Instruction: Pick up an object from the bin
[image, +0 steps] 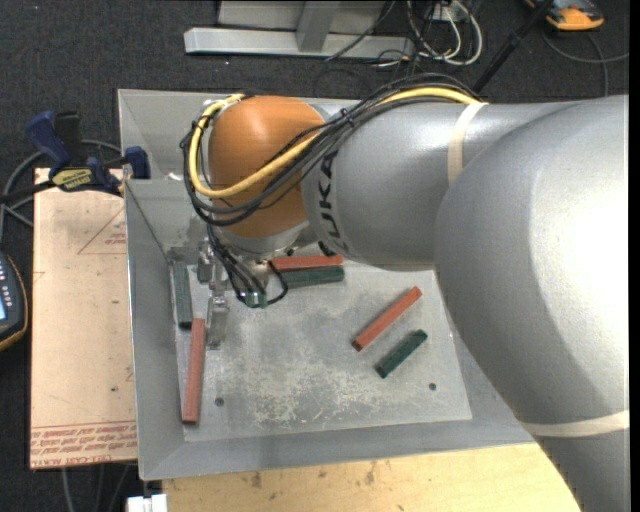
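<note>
Camera view, and we have the claw (213, 303) low in the left part of the grey bin (300, 395), tucked under the arm's orange cover (255, 165) and its loop of cables. We cannot tell from here whether the claw is apart or together, because the wrist hardware hides too much. We see nothing plainly clamped in it. Nearest to it are two things by the left wall. A long red-brown stick (192, 372) has its upper end right at the claw's tip, and a dark grey stick (182, 295) lies just beside the claw on the wall side. Here's the relation we reckon matters: the red-brown stick lies toward the bottom of the view from the claw, with its long axis almost parallel to the left wall. A grasp would want to close across that narrow width. It should also sit nearer the stick's middle than its end, or we'd expect the stick to swing. On the other side, a red bar (305, 263) and a green bar (318, 277) lie together just below the wrist. A red block (386, 318) and a dark green block (401, 353) lie near each other, well apart from the claw on the open floor to the right.
</note>
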